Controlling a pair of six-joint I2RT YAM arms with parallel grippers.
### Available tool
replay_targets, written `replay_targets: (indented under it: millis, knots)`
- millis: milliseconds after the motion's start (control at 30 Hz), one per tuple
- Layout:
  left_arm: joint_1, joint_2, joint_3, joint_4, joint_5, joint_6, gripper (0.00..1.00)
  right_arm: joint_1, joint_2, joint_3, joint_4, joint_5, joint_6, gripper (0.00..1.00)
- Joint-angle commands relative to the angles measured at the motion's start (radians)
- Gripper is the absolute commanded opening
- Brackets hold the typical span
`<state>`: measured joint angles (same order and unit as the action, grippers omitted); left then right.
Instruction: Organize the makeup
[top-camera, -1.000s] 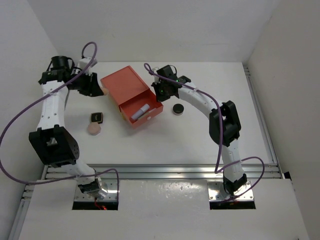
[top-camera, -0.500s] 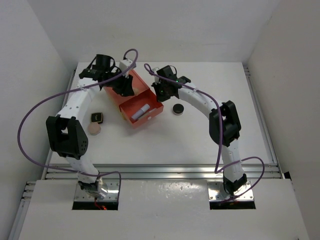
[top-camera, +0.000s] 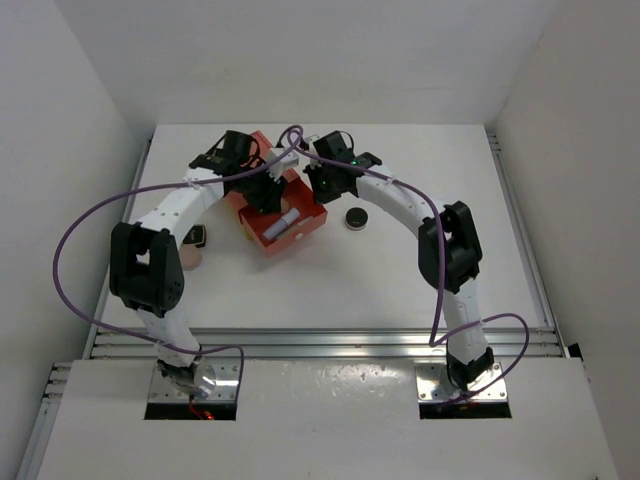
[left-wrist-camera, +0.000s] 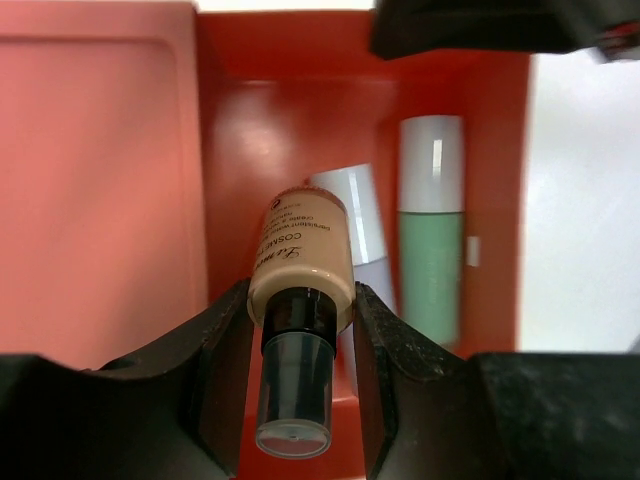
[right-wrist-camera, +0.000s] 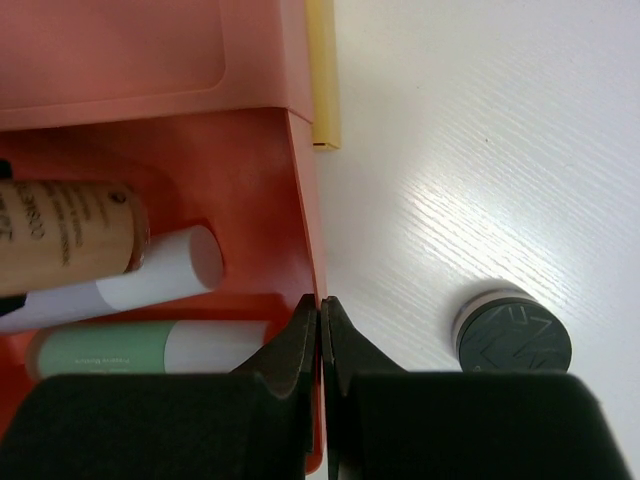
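The left end effector (left-wrist-camera: 300, 330) gripped the brownish tube (left-wrist-camera: 300, 262) above the open drawer (left-wrist-camera: 290, 130). The white tube (left-wrist-camera: 352, 215) and pale-green tube (left-wrist-camera: 432, 262) lay inside the drawer. The right end effector (right-wrist-camera: 320, 318) was clamped on the drawer's side wall, the black compact (right-wrist-camera: 512, 336) outside, near that wall.

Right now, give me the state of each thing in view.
drawer: open, side wall pinched.
brownish tube: held over drawer.
white tube: lying in drawer.
pale-green tube: lying in drawer.
black compact: closed, outside drawer.
left gripper: shut on brownish tube.
right gripper: shut on drawer.
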<state>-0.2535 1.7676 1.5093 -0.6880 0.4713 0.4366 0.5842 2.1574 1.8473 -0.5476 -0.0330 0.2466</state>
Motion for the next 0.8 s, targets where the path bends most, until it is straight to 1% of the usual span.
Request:
replay_targets:
  millis: [0, 67, 100, 167, 200, 267, 300, 400, 433, 467, 533, 600, 767]
  knots:
    - [-0.018, 0.003, -0.024, 0.105, -0.069, 0.001, 0.21, -0.003, -0.057, 0.013, 0.041, 0.007, 0.019, 0.00]
    - [-0.018, 0.003, -0.055, 0.154, -0.102, -0.027, 0.23, -0.004, -0.057, 0.015, 0.038, 0.004, 0.020, 0.00]
    - [-0.018, 0.003, -0.055, 0.165, -0.102, -0.038, 0.27, -0.004, -0.059, 0.015, 0.037, 0.005, 0.017, 0.00]
    - [-0.018, 0.003, -0.090, 0.188, -0.112, -0.049, 0.32, -0.004, -0.057, 0.016, 0.037, 0.007, 0.019, 0.00]
    - [-0.029, 0.003, -0.099, 0.188, -0.112, -0.049, 0.39, -0.001, -0.060, 0.013, 0.035, 0.005, 0.020, 0.00]
    - [-0.029, 0.012, -0.122, 0.197, -0.121, -0.049, 0.47, -0.007, -0.057, 0.012, 0.035, 0.007, 0.023, 0.00]
    - [-0.041, 0.012, -0.123, 0.197, -0.122, -0.049, 0.54, -0.006, -0.060, 0.009, 0.034, 0.005, 0.025, 0.00]
    - [-0.041, 0.000, -0.141, 0.197, -0.149, -0.058, 0.63, -0.004, -0.062, 0.013, 0.037, 0.005, 0.022, 0.00]
    - [-0.041, -0.013, -0.141, 0.197, -0.175, -0.070, 0.70, -0.006, -0.064, 0.013, 0.035, 0.005, 0.025, 0.00]
    - [-0.041, -0.013, -0.141, 0.188, -0.175, -0.070, 0.79, -0.006, -0.059, 0.013, 0.037, 0.005, 0.020, 0.00]
    - [-0.041, -0.023, -0.141, 0.176, -0.184, -0.081, 0.99, -0.006, -0.060, 0.010, 0.034, 0.005, 0.022, 0.00]
    - [-0.041, -0.034, -0.141, 0.151, -0.184, -0.090, 0.99, -0.004, -0.057, 0.009, 0.037, 0.008, 0.020, 0.00]
    - [-0.041, -0.045, -0.080, 0.105, -0.184, -0.122, 0.99, -0.006, -0.056, 0.010, 0.038, 0.007, 0.022, 0.00]
